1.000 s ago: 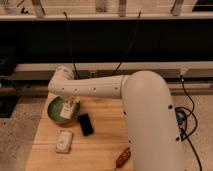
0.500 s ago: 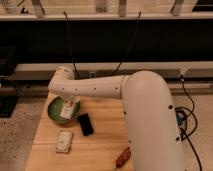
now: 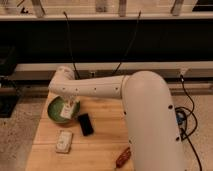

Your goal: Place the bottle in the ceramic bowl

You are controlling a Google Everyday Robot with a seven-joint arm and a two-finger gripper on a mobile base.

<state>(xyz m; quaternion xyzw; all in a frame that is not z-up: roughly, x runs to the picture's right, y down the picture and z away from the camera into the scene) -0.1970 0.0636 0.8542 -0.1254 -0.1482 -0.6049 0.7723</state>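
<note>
The green ceramic bowl (image 3: 54,111) sits at the back left of the wooden table (image 3: 102,145). My white arm reaches from the right across to it, and my gripper (image 3: 70,104) points down over the bowl's right side. The small whitish bottle (image 3: 68,112) with a pale label is directly under the gripper, upright or slightly tilted, inside the bowl's right rim. I cannot tell whether the bottle rests on the bowl or hangs just above it.
A black slab (image 3: 85,124) lies right of the bowl. A flat whitish packet (image 3: 63,141) lies in front of the bowl. A reddish-brown elongated object (image 3: 123,157) lies near the front edge. Cables (image 3: 187,120) trail on the floor at right.
</note>
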